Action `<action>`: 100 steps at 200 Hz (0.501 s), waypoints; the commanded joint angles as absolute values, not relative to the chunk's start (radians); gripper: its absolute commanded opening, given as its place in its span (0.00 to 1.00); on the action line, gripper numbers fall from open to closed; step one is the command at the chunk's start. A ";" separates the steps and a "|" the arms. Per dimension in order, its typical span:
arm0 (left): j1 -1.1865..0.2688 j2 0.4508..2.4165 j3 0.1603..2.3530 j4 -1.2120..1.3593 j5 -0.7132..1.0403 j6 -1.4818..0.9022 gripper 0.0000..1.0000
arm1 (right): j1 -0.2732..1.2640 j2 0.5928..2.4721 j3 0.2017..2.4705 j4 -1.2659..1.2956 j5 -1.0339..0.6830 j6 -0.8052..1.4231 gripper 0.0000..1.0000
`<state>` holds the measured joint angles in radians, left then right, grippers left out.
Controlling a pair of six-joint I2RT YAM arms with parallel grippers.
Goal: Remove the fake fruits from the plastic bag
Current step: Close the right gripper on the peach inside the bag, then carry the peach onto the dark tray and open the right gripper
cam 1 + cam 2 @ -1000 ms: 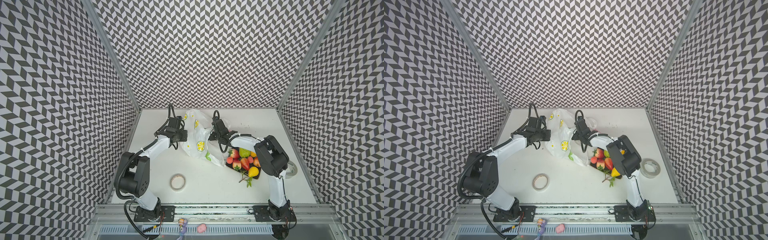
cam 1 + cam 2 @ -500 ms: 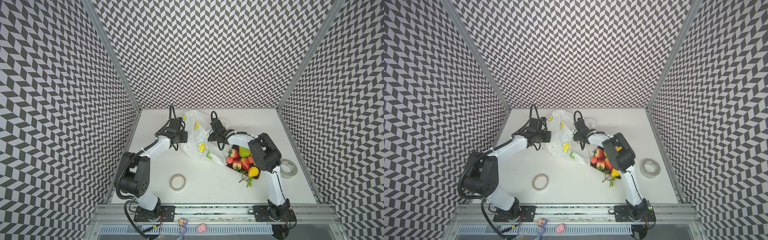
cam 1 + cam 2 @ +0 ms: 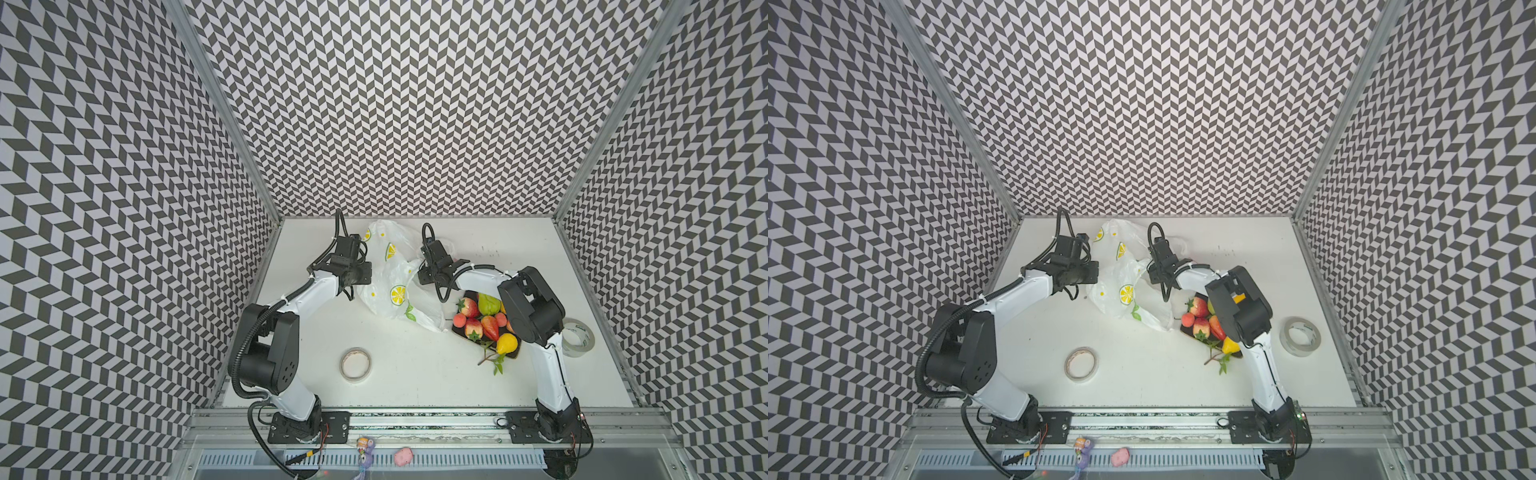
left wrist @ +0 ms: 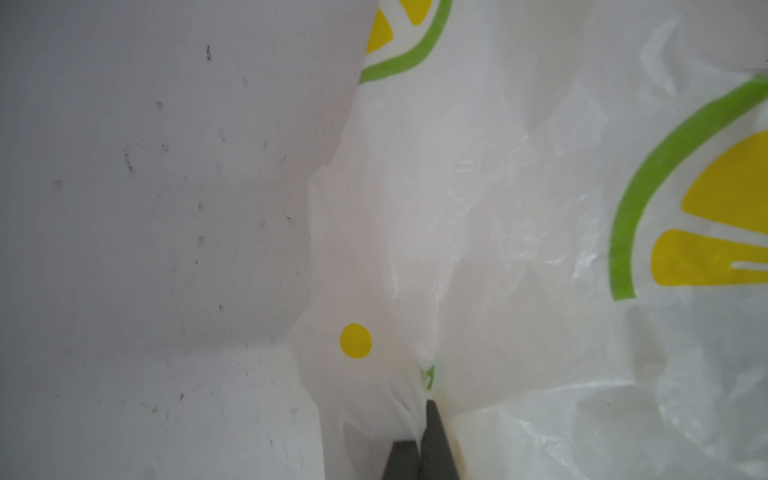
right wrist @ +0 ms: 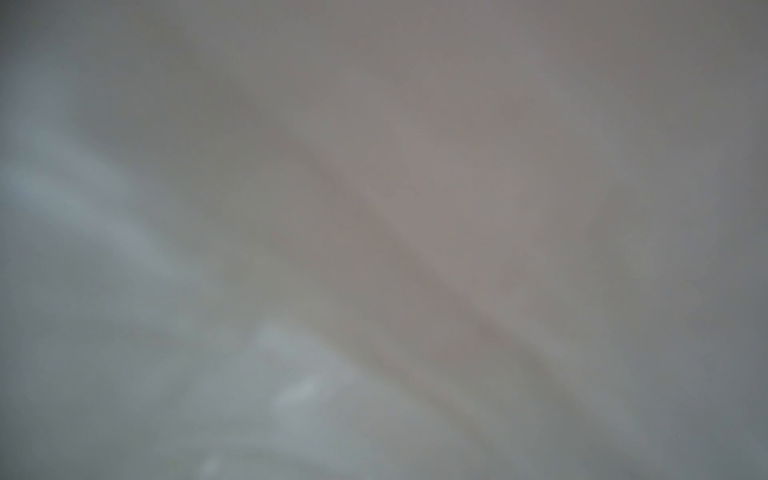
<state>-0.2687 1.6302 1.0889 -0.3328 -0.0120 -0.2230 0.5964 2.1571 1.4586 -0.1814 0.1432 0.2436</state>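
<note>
White plastic bag bears yellow lemon prints.

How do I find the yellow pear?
Look on the white table for the dark tray of fake fruits, on the right in both top views. The yellow pear sits at the tray's near edge. It alone has a leafy twig poking out onto the table, unlike the red strawberries and green pear.

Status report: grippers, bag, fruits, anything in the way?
Left gripper shut on plastic bag. Right gripper against bag, jaws hidden. Fake fruits on dark tray; right arm overhangs it.
</note>
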 commanded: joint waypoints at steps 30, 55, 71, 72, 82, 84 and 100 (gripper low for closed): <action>-0.231 1.621 1.113 -0.281 -0.068 -0.273 0.00 | 0.644 1.940 1.293 -0.170 0.054 0.228 0.39; -0.212 1.643 1.121 -0.281 -0.084 -0.276 0.00 | 0.658 1.849 1.204 -0.161 0.024 0.209 0.39; -0.196 1.651 1.124 -0.271 -0.093 -0.275 0.00 | 0.661 1.791 1.157 -0.174 0.004 0.203 0.39; -0.195 1.651 1.124 -0.271 -0.093 -0.275 0.00 | 0.661 1.787 1.154 -0.174 0.003 0.202 0.39; -0.186 1.655 1.126 -0.261 -0.097 -0.272 0.00 | 0.664 1.744 1.125 -0.183 0.000 0.196 0.39; -0.184 1.656 1.126 -0.260 -0.097 -0.271 0.00 | 0.664 1.734 1.121 -0.185 0.000 0.193 0.39; -0.170 1.665 1.134 -0.249 -0.097 -0.259 0.00 | 0.667 1.662 1.086 -0.223 0.009 0.182 0.39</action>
